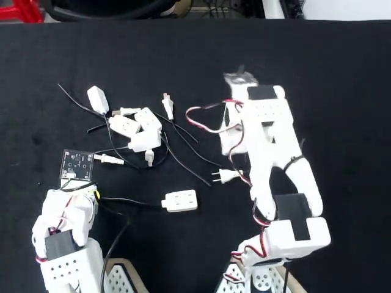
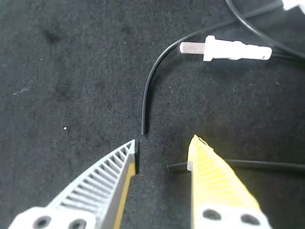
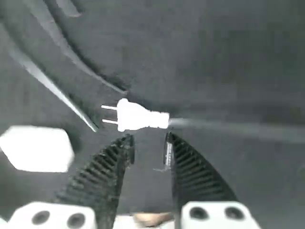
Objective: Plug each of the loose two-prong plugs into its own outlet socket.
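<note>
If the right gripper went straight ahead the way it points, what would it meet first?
The right gripper would likely meet the white two-prong plug lying just ahead; depth is unclear.

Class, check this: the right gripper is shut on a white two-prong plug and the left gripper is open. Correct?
No. The right wrist view shows the right gripper open, with the white two-prong plug lying free just ahead of it. The left gripper is indeed open.

Two arms point(image 1: 275, 159), perhaps five sockets point(image 1: 181, 200) and five plugs point(image 1: 225, 177) (the cluster overlaps).
</note>
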Controlling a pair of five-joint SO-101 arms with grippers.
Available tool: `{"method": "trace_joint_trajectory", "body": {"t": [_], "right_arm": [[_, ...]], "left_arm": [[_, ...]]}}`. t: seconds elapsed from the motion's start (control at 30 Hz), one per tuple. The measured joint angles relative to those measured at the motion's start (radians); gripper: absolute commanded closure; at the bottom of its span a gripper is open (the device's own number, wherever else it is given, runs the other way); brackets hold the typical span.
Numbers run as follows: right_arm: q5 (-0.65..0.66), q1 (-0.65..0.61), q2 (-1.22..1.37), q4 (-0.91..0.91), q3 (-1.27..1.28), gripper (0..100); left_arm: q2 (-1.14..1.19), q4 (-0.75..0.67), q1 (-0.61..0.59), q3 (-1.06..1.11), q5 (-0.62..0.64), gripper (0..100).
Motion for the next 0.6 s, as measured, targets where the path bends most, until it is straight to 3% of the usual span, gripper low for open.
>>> {"method": "trace_joint_trajectory", "body": {"t": [0.1,0.2,0.4,0.6], "right_arm": [[-0.279,0.002,0.0,-0.023,0.072,88.6],[-0.405,0.002,0.003,-0.092,0.13,88.7],[-0.543,0.0,0.089,-0.216,0.212,88.8],[-0.572,0.003,0.169,-0.25,0.192,88.9]], "left_arm": [[0.0,0.0,0.0,0.0,0.0,82],[0.0,0.0,0.0,0.0,0.0,82],[0.0,0.0,0.0,0.0,0.0,82],[0.0,0.0,0.0,0.0,0.0,82]]}}
